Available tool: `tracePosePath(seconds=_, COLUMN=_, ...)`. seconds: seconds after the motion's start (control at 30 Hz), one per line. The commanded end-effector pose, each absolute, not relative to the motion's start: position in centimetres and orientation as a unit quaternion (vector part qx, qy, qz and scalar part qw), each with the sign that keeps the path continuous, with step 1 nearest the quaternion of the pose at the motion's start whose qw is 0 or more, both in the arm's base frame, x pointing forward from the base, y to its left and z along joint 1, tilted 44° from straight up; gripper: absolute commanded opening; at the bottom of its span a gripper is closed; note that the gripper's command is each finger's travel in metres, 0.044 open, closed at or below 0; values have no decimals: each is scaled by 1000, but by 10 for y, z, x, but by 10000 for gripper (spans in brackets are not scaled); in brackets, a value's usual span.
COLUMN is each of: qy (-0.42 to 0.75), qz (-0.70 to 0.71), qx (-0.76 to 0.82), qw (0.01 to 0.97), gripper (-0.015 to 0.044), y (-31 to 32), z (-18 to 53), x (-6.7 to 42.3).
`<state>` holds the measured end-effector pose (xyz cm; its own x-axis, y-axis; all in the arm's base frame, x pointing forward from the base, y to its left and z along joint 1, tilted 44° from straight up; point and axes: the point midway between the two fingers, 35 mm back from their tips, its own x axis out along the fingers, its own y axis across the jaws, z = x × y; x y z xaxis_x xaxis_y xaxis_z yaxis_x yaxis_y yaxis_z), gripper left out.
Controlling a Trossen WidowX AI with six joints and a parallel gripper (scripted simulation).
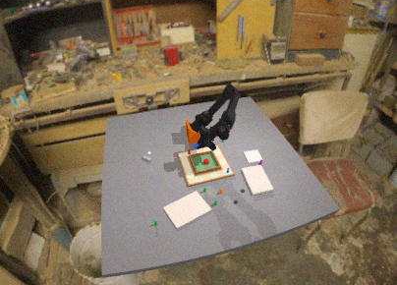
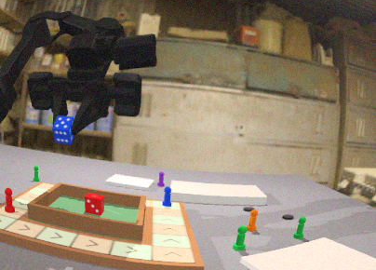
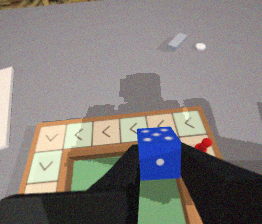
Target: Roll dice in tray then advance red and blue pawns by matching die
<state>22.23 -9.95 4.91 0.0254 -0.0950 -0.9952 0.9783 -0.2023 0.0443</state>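
My gripper [image 2: 65, 128] [image 3: 155, 149] [image 1: 198, 144] is shut on the blue die [image 2: 62, 129] [image 3: 158, 154] and holds it in the air above the far left edge of the tray [image 2: 84, 218] [image 3: 90, 175] [image 1: 198, 166]. The die's upper face shows five pips. The red die [image 2: 94, 203] [image 1: 206, 160] lies on the tray's green floor. The tray sits in the middle of the game board [image 2: 93, 245] [image 3: 105, 132], a ring of arrow squares. The red pawn [image 2: 8, 199] [image 3: 203, 145] stands on the board's left side. The blue pawn [image 2: 167, 196] stands at its near right corner.
White cards [image 1: 187, 208] [image 1: 256, 179] [image 1: 253, 155] lie around the board. An orange cone [image 1: 192, 132] stands behind it. Green pawns [image 2: 241, 237] [image 2: 300, 227] [image 2: 35, 173], an orange pawn [image 2: 252, 220], a purple pawn [image 2: 161, 178] and two black discs [image 2: 248, 209] [image 2: 288, 216] are on the table. A grey block [image 1: 146, 157] [image 3: 177, 41] lies left.
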Motion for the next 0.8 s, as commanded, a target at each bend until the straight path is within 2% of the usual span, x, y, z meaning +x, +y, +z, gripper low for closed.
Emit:
tracePosePath(seconds=0.0, qy=414, qz=-562, qx=534, qw=477, gripper=0, y=-100, z=49, x=222)
tracePosePath(seconds=0.07, qy=414, qz=-562, qx=534, qw=477, gripper=0, y=-100, z=49, x=222)
tracePosePath(seconds=0.37, qy=414, qz=-562, qx=534, qw=477, gripper=236, y=-101, z=51, x=222)
tracePosePath(seconds=0.63, qy=413, qz=-563, qx=531, qw=480, gripper=440, y=-126, z=78, x=216)
tracePosePath(seconds=0.77, qy=487, qz=-513, qx=564, qw=426, gripper=440, y=-120, z=58, x=214)
